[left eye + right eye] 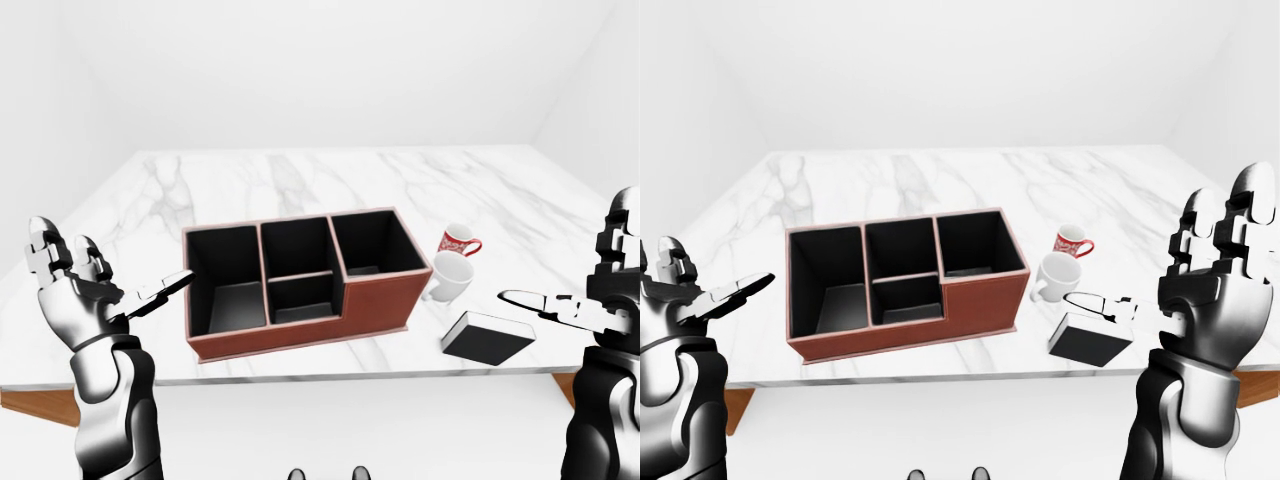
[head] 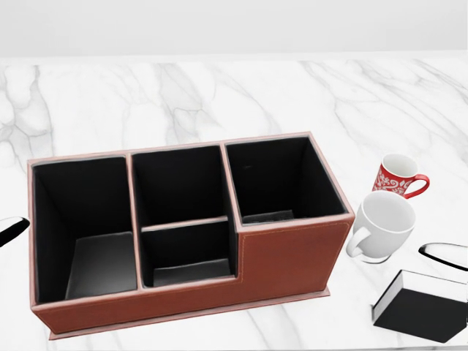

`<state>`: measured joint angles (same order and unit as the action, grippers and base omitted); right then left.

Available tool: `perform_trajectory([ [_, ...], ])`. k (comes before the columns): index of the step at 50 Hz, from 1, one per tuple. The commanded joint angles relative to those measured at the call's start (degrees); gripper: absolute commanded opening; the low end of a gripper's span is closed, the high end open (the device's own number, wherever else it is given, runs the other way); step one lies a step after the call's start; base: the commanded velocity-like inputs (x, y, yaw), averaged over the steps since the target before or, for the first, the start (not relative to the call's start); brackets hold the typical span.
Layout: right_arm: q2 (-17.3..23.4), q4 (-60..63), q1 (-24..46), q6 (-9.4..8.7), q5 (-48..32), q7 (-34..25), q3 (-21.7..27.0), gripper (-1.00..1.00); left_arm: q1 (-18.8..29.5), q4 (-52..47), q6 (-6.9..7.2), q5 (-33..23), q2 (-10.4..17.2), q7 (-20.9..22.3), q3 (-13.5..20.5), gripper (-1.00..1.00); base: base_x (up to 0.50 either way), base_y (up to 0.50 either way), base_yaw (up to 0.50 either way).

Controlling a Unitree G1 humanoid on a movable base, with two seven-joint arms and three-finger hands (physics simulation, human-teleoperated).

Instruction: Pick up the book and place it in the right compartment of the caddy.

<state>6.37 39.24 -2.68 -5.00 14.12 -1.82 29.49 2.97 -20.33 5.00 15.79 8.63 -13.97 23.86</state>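
Observation:
A black book with white page edges lies flat on the marble table, to the right of the caddy; it also shows in the head view. The brown caddy has black compartments, and its right compartment holds nothing. My right hand is open, raised to the right of the book and apart from it. My left hand is open, raised to the left of the caddy. Neither hand touches anything.
A white mug stands between the caddy and the book. A red patterned mug stands just above it in the view. The table's near edge runs along the bottom, with brown supports at both corners.

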Motion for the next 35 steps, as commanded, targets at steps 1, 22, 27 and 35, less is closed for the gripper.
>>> perform_trajectory([
  [1,0.09,-0.17,0.12,0.0,-0.05,-0.02,0.0,1.0,0.07,0.18,0.0,0.06,0.09,0.02,0.1,1.0,0.28,0.0,0.0],
  [22,2.42,7.25,-0.28,0.0,-8.02,-5.46,0.37,1.0,0.2,-0.31,0.0,0.16,0.2,-0.09,0.2,1.0,0.08,0.0,0.0],
  [27,11.97,18.42,6.06,0.0,-12.1,-13.4,4.06,1.0,0.01,-0.21,0.0,-0.17,0.19,-0.1,0.17,1.0,0.0,0.0,0.0],
  [35,22.03,20.75,9.29,0.0,-33.04,-38.18,-2.79,1.0,0.25,1.12,0.0,-0.52,0.37,0.12,0.29,1.0,0.0,0.0,0.0],
])
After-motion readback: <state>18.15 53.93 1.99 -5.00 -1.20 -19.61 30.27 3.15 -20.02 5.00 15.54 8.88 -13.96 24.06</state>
